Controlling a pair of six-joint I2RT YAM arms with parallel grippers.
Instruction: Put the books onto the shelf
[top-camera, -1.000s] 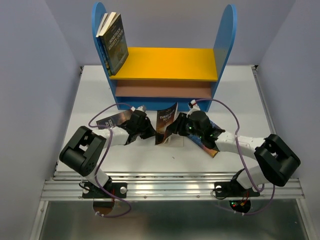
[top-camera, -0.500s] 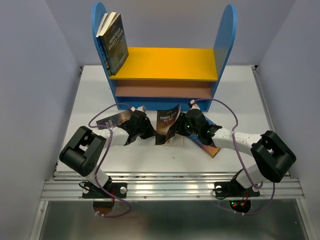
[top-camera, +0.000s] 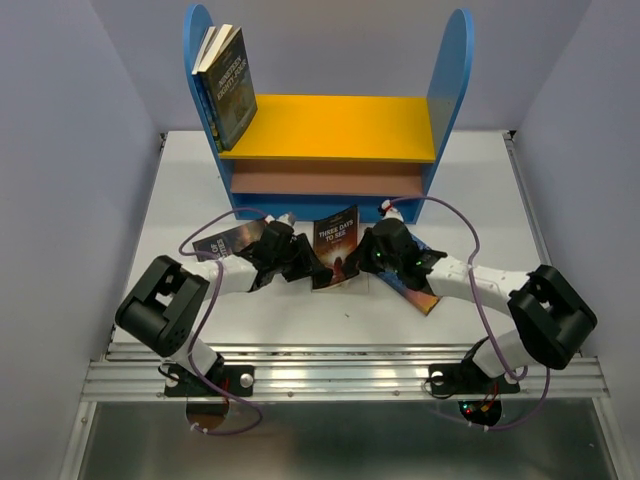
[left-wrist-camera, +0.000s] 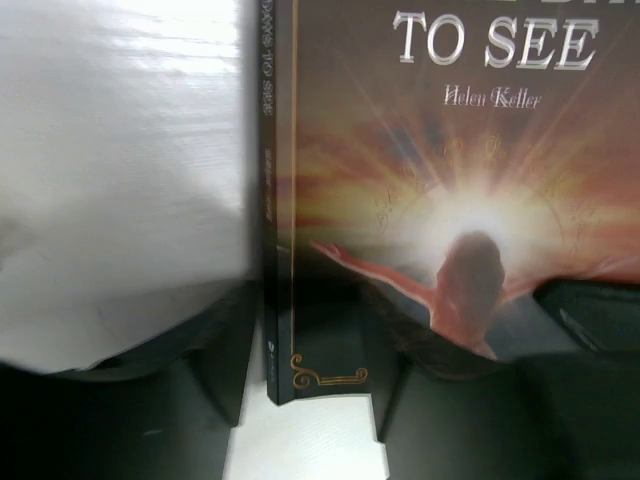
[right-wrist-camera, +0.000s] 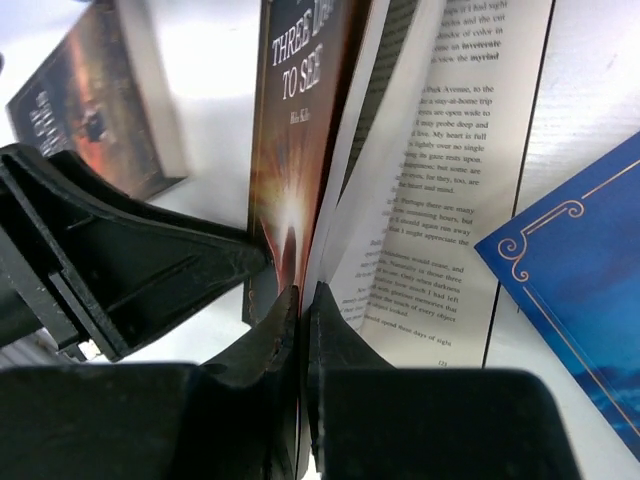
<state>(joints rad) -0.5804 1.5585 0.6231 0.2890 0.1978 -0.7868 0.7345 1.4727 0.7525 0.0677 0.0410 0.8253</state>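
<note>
The book "Three Days to See" (top-camera: 337, 245) (left-wrist-camera: 440, 180) (right-wrist-camera: 300, 120) lies on its back, front cover lifted, on the table in front of the shelf (top-camera: 330, 125). My right gripper (top-camera: 358, 258) (right-wrist-camera: 304, 298) is shut on its front cover, and the pages fan open to the right. My left gripper (top-camera: 305, 262) (left-wrist-camera: 310, 340) is open, its fingers either side of the lower spine corner with a gap on each side. Two books (top-camera: 228, 85) lean against the shelf's left panel on the yellow board.
A dark book (top-camera: 222, 242) (right-wrist-camera: 90, 110) lies flat under my left arm. A blue book (top-camera: 418, 293) (right-wrist-camera: 580, 300) lies under my right arm. The brown lower board (top-camera: 325, 180) sits just behind the grippers. Purple cables loop over both arms.
My left gripper has opened and let go of the spine. My right gripper has closed on the front cover. The book's cover now faces the top camera more squarely.
</note>
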